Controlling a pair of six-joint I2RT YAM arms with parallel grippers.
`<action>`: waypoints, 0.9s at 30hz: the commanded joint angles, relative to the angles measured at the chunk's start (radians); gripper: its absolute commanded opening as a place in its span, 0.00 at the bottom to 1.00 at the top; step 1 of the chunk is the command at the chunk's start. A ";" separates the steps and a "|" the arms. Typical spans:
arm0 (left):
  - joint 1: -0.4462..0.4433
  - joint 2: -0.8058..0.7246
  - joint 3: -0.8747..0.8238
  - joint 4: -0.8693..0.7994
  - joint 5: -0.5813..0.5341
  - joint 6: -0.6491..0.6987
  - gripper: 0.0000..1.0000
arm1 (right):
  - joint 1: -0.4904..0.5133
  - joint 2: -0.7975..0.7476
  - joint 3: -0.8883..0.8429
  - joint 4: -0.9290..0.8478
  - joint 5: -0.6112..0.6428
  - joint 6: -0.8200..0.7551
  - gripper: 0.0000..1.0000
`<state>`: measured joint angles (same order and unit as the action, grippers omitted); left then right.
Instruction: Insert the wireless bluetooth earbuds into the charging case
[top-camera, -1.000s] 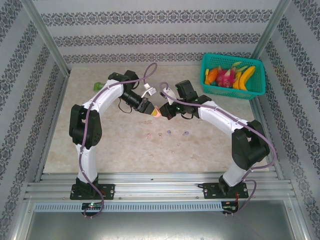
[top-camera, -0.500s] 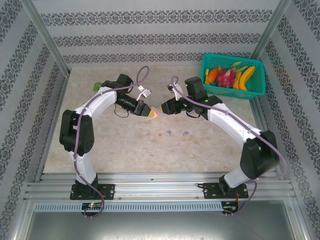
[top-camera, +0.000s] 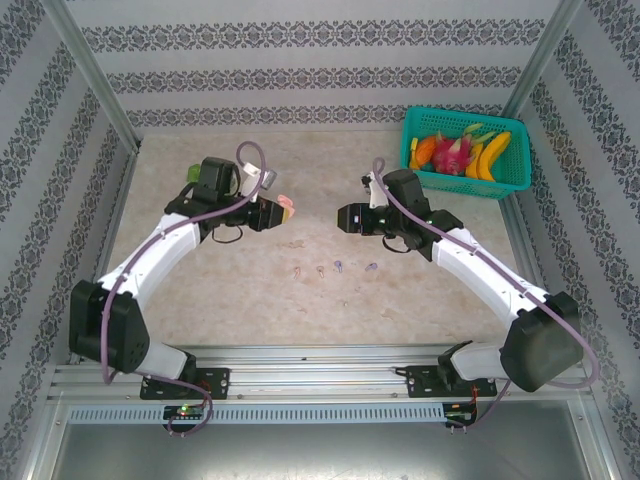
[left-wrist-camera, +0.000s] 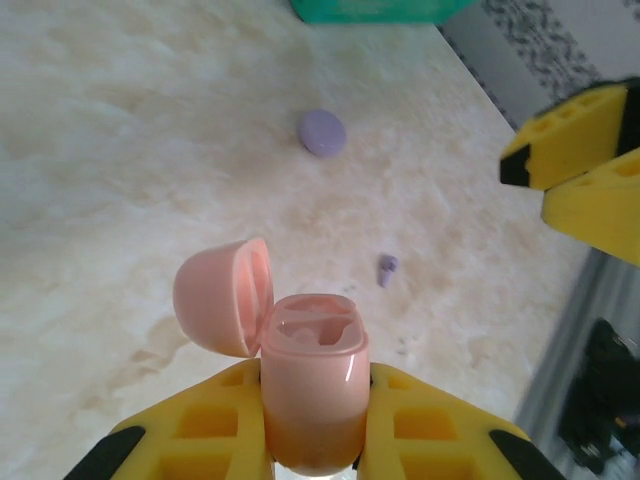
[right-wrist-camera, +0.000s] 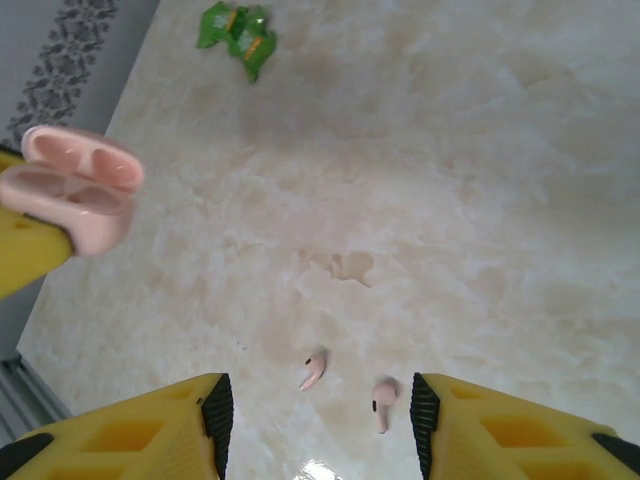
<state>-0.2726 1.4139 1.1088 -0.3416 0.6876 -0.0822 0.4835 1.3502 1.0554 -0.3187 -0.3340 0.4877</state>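
Observation:
My left gripper (left-wrist-camera: 315, 380) is shut on a pale pink charging case (left-wrist-camera: 312, 345), held upright above the table with its lid (left-wrist-camera: 222, 295) swung open to the left. The top view shows that case (top-camera: 287, 209) at the left gripper (top-camera: 280, 212). My right gripper (top-camera: 341, 218) hovers facing it, a little apart. It stands open (right-wrist-camera: 315, 425) with nothing between its fingers. Under it two pale pink earbuds (right-wrist-camera: 314, 370) (right-wrist-camera: 383, 398) lie on the table. A lilac earbud (left-wrist-camera: 388, 268) and a round lilac case (left-wrist-camera: 322, 132) lie further along.
A teal basket (top-camera: 470, 186) of toy fruit stands at the back right corner. A small green object (top-camera: 193, 172) lies at the back left by the left arm. Tiny earbuds (top-camera: 320, 268) sit in a row mid-table between the arms. Patterned walls enclose the table.
The two grippers met at the centre, then drew apart. The left pulled back to the left with the pink case; the right opened and moved right.

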 joint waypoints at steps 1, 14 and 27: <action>0.007 -0.093 -0.121 0.253 -0.155 -0.053 0.00 | 0.060 0.055 0.026 -0.076 0.123 0.113 0.52; 0.006 -0.228 -0.543 0.935 -0.341 -0.057 0.00 | 0.280 0.340 0.202 -0.189 0.283 0.261 0.51; 0.007 -0.166 -0.742 1.426 -0.237 -0.083 0.00 | 0.313 0.428 0.241 -0.164 0.316 0.296 0.51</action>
<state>-0.2726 1.2366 0.3901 0.8555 0.3897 -0.1398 0.7883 1.7664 1.2747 -0.4725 -0.0574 0.7620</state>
